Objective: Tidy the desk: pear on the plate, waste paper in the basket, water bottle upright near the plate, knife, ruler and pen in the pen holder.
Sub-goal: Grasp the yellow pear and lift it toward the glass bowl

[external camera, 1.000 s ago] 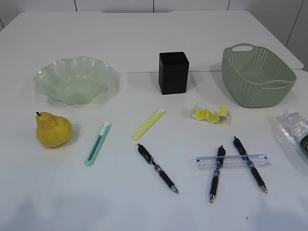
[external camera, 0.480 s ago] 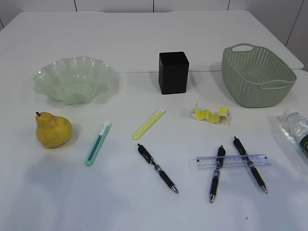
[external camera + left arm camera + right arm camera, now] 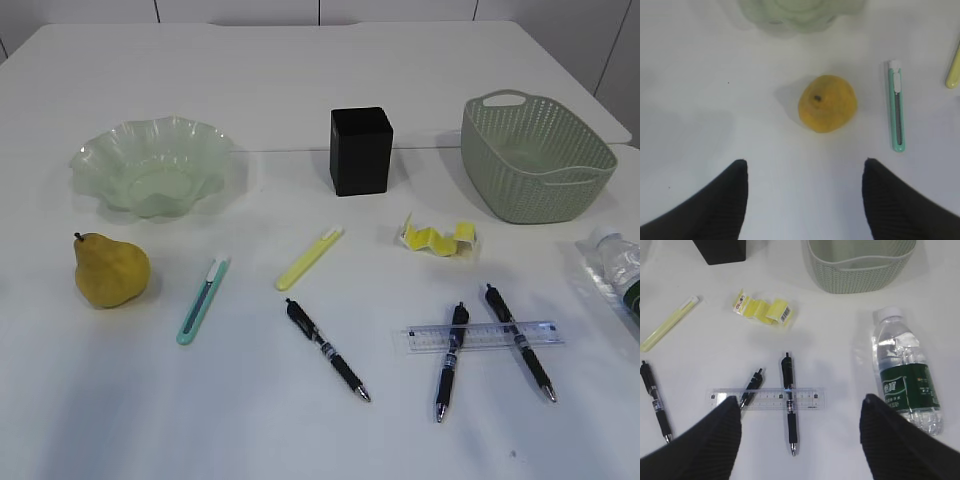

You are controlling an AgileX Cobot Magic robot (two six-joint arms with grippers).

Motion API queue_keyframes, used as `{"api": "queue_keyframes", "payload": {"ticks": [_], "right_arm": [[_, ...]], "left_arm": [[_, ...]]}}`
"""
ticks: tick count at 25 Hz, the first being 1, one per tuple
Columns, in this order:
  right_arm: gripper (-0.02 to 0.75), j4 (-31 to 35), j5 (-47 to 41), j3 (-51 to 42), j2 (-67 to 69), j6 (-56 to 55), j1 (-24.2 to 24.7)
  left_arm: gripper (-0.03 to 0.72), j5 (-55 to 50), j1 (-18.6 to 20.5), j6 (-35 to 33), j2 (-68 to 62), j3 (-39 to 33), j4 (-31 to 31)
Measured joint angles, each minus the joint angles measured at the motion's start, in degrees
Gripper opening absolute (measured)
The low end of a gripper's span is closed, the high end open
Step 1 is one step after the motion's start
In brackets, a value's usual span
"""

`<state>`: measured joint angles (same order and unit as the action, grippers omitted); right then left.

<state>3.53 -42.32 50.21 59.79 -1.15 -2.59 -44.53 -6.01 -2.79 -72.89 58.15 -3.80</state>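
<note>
Here the water bottle (image 3: 904,377) lies flat, cap toward the basket (image 3: 860,265).

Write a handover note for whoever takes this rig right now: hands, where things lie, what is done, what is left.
Left hand: open, empty, short of the pear.
Right hand: open, empty, short of the ruler, which lies across two pens.
Pear on the desk beside the plate. Waste paper on the desk between pen holder and basket. Water bottle lying flat at the right edge. Teal knife, yellow knife and third pen loose.
Done: nothing.
Left: everything.
</note>
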Motion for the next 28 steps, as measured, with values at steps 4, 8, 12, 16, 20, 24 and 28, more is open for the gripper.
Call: {"api": "queue_keyframes", "payload": {"ticks": [4,8,12,16,20,24,28], "right_arm": [[0.547,1.5,-1.4,1.1,2.6,0.4,0.0],[0.547,1.7,-2.9,1.2,3.4,0.4,0.0],[0.547,1.8,-3.2,1.4,3.4,0.5,0.0],[0.547,1.8,-3.3,1.4,3.4,0.6,0.0],[0.547,1.8,-3.3,1.4,3.4,0.6,0.0],[0.547,1.8,-3.3,1.4,3.4,0.6,0.0],[0.547,1.8,-3.4,1.4,3.4,0.6,0.0]], "left_arm": [[0.510,-4.0,0.0,0.0,-9.4,8.2,-1.3],[0.510,-7.5,0.0,0.0,-17.9,14.7,-3.9],[0.510,-9.1,0.0,0.0,-24.1,18.8,-5.4],[0.511,-9.7,0.0,0.0,-27.4,19.7,-5.6],[0.511,-9.8,-0.3,0.0,-29.5,19.7,-6.0],[0.513,-7.9,-1.8,0.0,-31.9,19.7,-6.2],[0.534,-5.8,-2.6,0.9,-34.3,19.7,-6.4]]}}
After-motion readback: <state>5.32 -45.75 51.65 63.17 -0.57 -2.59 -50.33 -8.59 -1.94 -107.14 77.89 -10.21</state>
